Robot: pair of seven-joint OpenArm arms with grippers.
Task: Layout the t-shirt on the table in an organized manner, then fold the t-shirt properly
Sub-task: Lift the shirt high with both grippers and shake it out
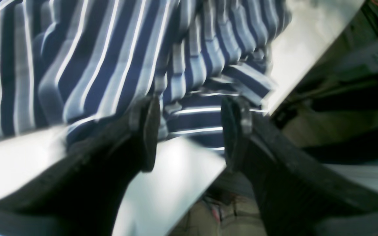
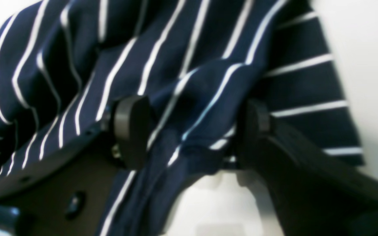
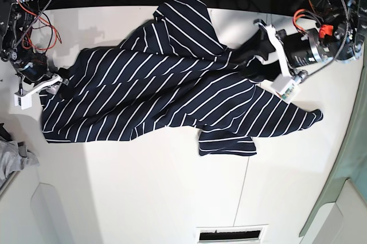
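**Striped shirt spread crooked across the white table, both grippers at its edges**

The table (image 3: pixel 143 192) fills most of the base view, white, with a thin dark seam running down its near half. The t-shirt (image 3: pixel 155 98) lies across the far half of it, dark navy with thin white stripes, stretched wide from one side to the other but rumpled, with one flap pointing up toward the far edge and a small folded part hanging toward the near side.

The left gripper (image 1: pixel 190 131) is above the shirt's edge on the right side of the base view, close to the table's corner. In its wrist view the two black jaws stand apart with nothing between them, the striped cloth lying well below; the picture is blurred, and neither jaw visibly presses the cloth.

The right gripper (image 2: pixel 192 131) is at the opposite end of the shirt. Its jaws are spread wide, and a bunched fold of the cloth lies between them, close to both pads, without being pinched.

A piece of shiny, clear-grey plastic (image 3: pixel 14 155) lies at the table's left edge, apart from the shirt.
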